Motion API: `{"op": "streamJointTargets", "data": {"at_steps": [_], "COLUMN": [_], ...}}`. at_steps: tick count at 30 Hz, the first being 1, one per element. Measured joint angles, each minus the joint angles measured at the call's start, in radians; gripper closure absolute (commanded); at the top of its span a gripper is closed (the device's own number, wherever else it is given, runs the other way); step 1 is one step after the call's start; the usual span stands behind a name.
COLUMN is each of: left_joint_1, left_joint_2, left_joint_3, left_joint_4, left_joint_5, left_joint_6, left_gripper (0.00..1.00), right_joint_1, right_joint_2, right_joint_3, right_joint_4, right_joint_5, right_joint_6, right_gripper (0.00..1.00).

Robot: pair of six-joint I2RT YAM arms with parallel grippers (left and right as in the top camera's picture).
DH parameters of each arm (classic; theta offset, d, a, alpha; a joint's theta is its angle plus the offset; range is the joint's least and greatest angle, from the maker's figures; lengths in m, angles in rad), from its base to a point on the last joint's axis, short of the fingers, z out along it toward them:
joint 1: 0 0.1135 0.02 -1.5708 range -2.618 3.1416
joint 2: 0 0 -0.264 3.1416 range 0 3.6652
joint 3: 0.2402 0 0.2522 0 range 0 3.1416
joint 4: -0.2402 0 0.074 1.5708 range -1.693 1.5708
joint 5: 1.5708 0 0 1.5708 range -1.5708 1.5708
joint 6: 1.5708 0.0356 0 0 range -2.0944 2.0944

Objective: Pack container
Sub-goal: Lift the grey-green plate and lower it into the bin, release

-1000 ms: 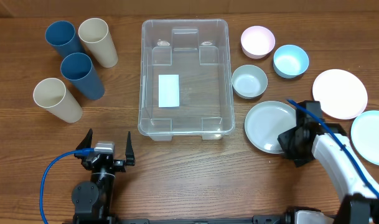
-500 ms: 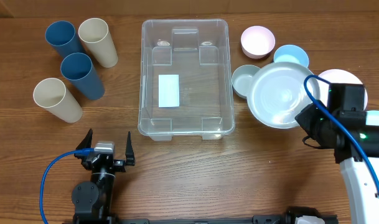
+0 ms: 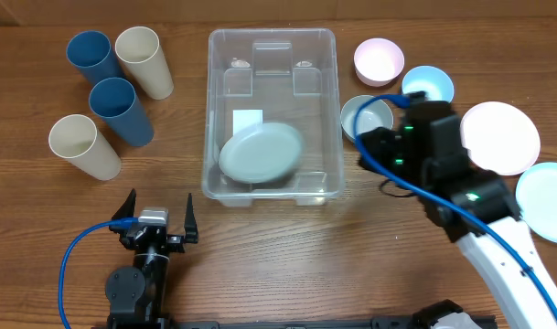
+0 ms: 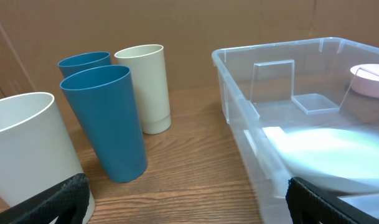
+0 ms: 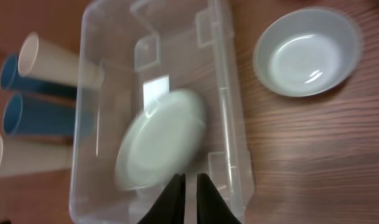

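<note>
Found the container (image 3: pixel 287 87) at mid-table, long sides running away from the arms, within reach of both and likely set there for that reason. Held one grey-green plate (image 3: pixel 260 153) in its near half, too blurred to judge flat or tilted, overlapping the white label (image 3: pixel 248 119) on the floor and free of any grip. Placed the right gripper (image 5: pixel 189 185) beside and above the container's right wall near the front corner, fingers drawn almost together with nothing between them: a stance suited, by this reading, to work over that wall. Left a grey bowl (image 3: pixel 362 119) close behind that gripper, with a pink bowl (image 3: pixel 379 61), a blue bowl (image 3: pixel 428 89), a pink plate (image 3: pixel 502 137) and a blue plate (image 3: pixel 545 201) farther right — presumably that arm's share of the packing. Kept two blue cups (image 3: pixel 118 110) and two cream cups (image 3: pixel 143 59) upright at far left, well apart from the container. Parked the left gripper (image 3: pixel 159 210) low at the near edge of the table (image 3: pixel 287 247), fingers spread wide and empty, facing those cups — seemingly theirs to fetch.
</note>
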Motion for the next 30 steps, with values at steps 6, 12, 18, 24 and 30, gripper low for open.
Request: {"op": "streamJointTargets", "data": {"at_steps": [6, 12, 18, 24, 30], "left_joint_1": [0.0, 0.0, 0.0, 0.0, 0.0], "left_joint_2": [0.0, 0.0, 0.0, 0.0, 0.0], "left_joint_3": [0.0, 0.0, 0.0, 0.0, 0.0], "left_joint_4": [0.0, 0.0, 0.0, 0.0, 0.0], "left_joint_5": [0.0, 0.0, 0.0, 0.0, 0.0], "left_joint_6": [0.0, 0.0, 0.0, 0.0, 0.0], "left_gripper": [0.0, 0.0, 0.0, 0.0, 0.0], "right_joint_1": [0.044, 0.045, 0.045, 0.045, 0.045], "right_joint_2": [0.102, 0.108, 0.108, 0.108, 0.108], "right_joint_3": [0.0, 0.0, 0.0, 0.0, 0.0], "right_joint_4": [-0.001, -0.004, -0.005, -0.013, -0.019], "right_joint_5": [0.03, 0.039, 0.038, 0.037, 0.014], "right_joint_6": [0.016, 0.015, 0.007, -0.043, -0.1], "right_gripper": [0.93, 0.92, 0.88, 0.87, 0.8]}}
